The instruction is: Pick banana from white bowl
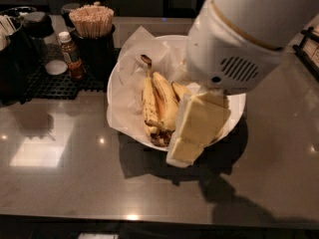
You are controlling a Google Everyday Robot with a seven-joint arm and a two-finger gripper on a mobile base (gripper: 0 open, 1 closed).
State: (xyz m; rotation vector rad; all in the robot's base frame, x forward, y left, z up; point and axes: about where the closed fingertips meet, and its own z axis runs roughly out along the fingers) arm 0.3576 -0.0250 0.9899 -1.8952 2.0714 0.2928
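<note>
**Pincer [185,152] over near rim of white bowl [238,108]; banana [148,101] lying inside**

At far left on the desk [60,178], a black grid mat [47,81] is noted, with a small brown bottle [73,58] stood on it. Just right of it, a dark cup of wooden sticks [92,31] is set near the bowl's far left rim. The bowl is lined with crinkled white paper [127,91]. The banana is laid left of the bowl's centre, dark stem pointed away, with brown blotches along its skin. Other bananas [168,99] are pressed against its right side. Right of these, the pincer is hung tilted below the white arm housing [234,39], tip over the bowl's near rim. Spread or pressed together: cannot be told.
</note>
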